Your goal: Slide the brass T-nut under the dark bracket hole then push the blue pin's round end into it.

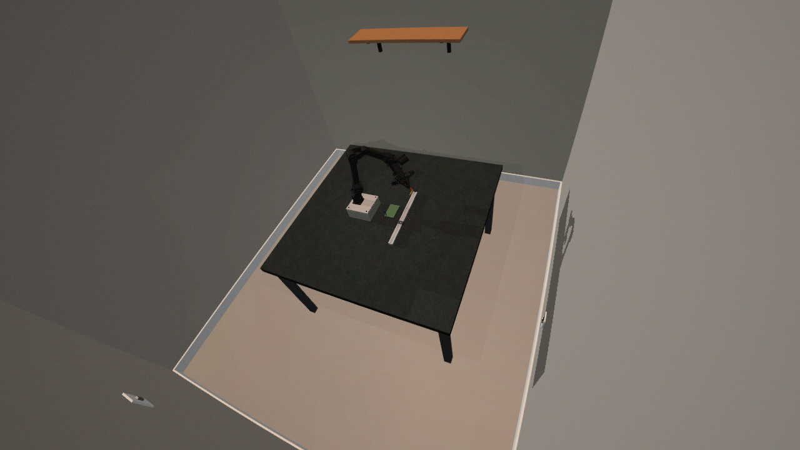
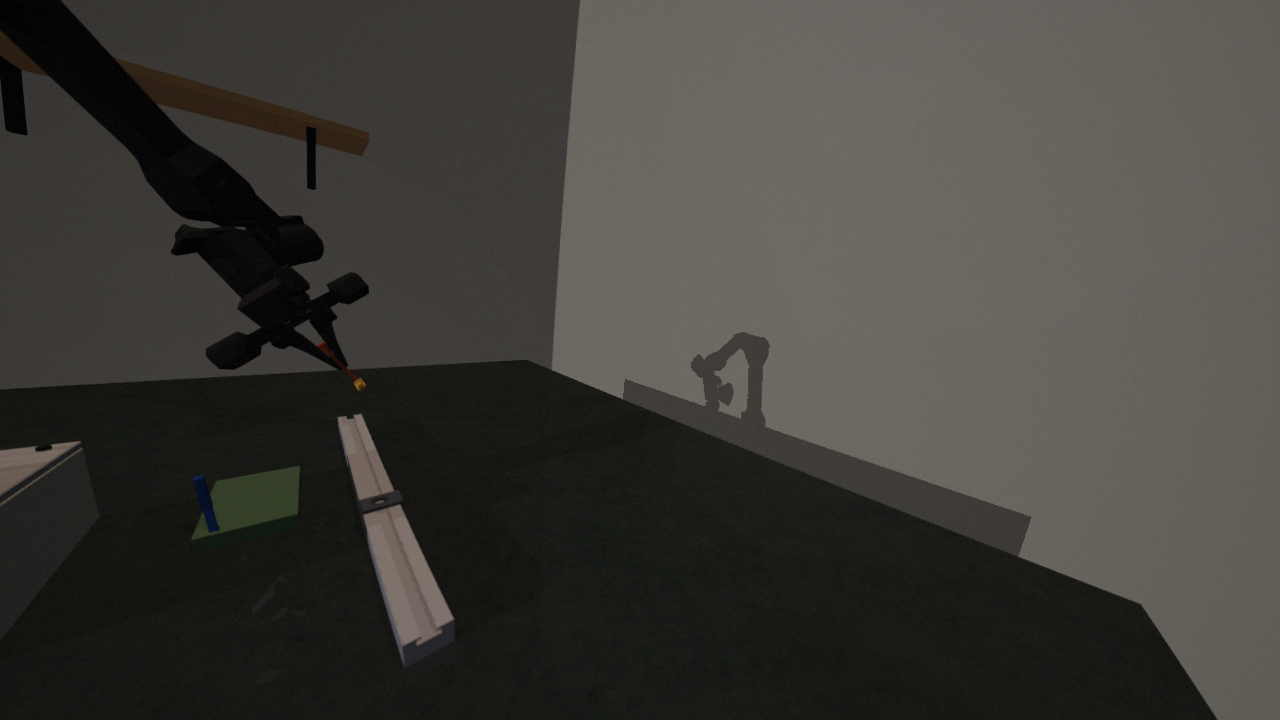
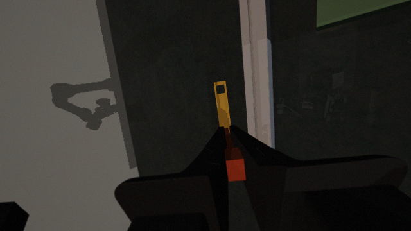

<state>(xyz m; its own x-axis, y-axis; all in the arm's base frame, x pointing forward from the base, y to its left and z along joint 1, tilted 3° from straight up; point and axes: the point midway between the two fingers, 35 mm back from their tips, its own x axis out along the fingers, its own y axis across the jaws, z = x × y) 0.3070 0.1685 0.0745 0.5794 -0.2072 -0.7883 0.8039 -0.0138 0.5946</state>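
My gripper (image 2: pixel 344 366) (image 3: pixel 227 131) is shut on the orange handle (image 3: pixel 236 169) of the brass T-nut (image 2: pixel 359 384) (image 3: pixel 223 106). The nut points away from the fingertips, held in the air above the far end of the rail in the exterior view, and left of the rail in the wrist view. The aluminum rail (image 1: pixel 394 233) (image 2: pixel 396 565) (image 3: pixel 261 70) lies on the table with its slot facing up. The dark bracket (image 2: pixel 393 497) (image 1: pixel 400 222) with its hole sits across the rail's middle. The blue pin (image 2: pixel 205 503) stands slightly tilted at the green tray (image 2: pixel 259 497) (image 1: pixel 392 210).
The black table (image 1: pixel 357 268) (image 2: pixel 716 582) carries everything. A white box (image 1: pixel 362 212) (image 2: pixel 44 519) under the arm's base stands to the left of the green tray. An orange shelf (image 1: pixel 408 34) (image 2: pixel 232 105) hangs on the back wall.
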